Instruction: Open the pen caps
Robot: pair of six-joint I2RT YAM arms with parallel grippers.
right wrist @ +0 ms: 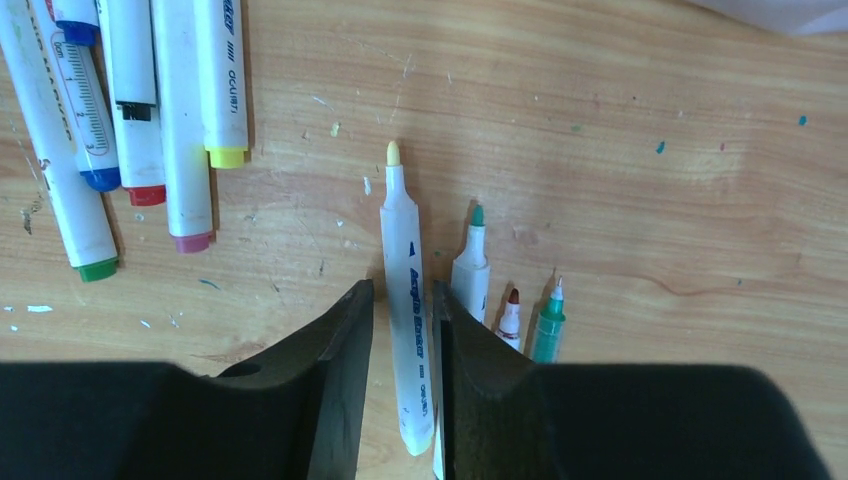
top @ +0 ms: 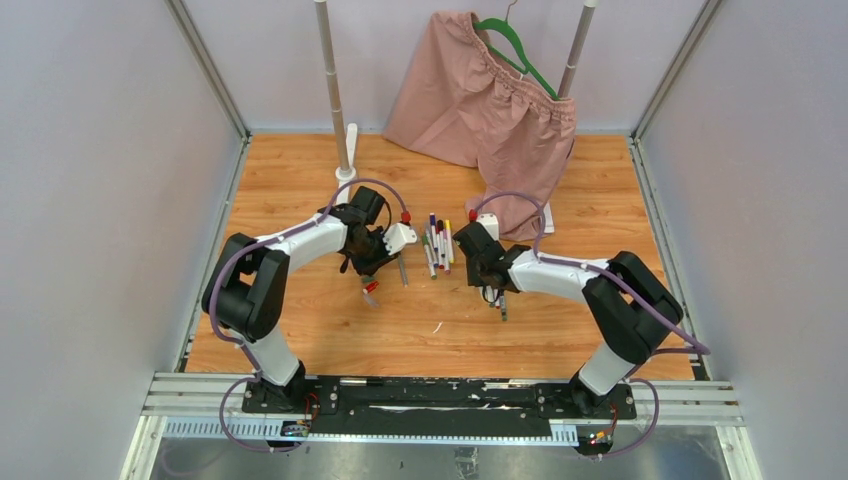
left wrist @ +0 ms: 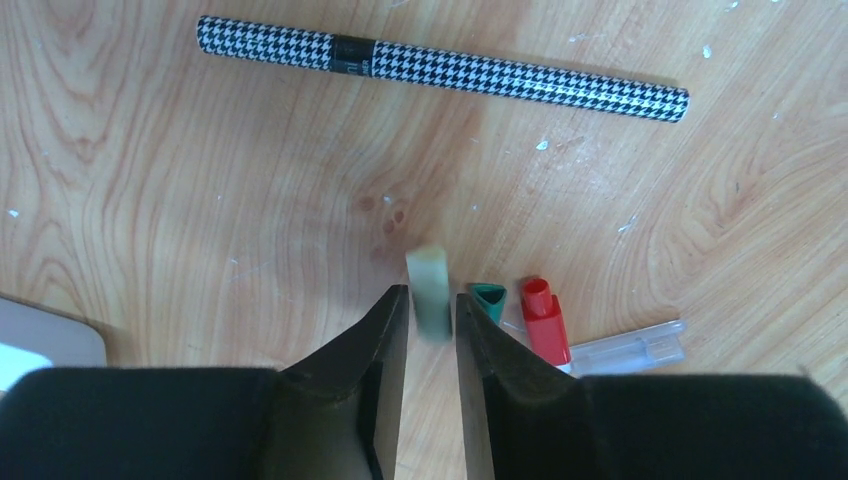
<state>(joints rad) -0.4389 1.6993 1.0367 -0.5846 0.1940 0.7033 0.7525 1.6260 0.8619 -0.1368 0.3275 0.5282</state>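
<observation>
Black two-finger left gripper (left wrist: 432, 294) fills the near edge of its wrist view, jaws a narrow slot apart, with a stubby pale green cap (left wrist: 429, 290) at their tips. The cap is blurred, so I cannot tell whether it is pinched or loose. Right gripper (right wrist: 402, 288) stands slack astride a white yellow-tipped marker barrel (right wrist: 404, 230) lying on the pale wooden table (right wrist: 650, 150). A sliver of gap shows at its left jaw, so it reads as released, not clenched.

The placement looks like sorting. This bare pen lies with three other uncapped pens (right wrist: 470, 270) just to its right, while the capped white markers (right wrist: 180, 110) sit in a row at far left. A black-and-white houndstooth pen (left wrist: 440, 68) lies across the far side of the left wrist view. Smallest, a red cap (left wrist: 543, 320), a green triangular cap (left wrist: 489, 298) and a clear one (left wrist: 640, 347) cluster right of the left jaws, probably the drop spot for pulled caps.
</observation>
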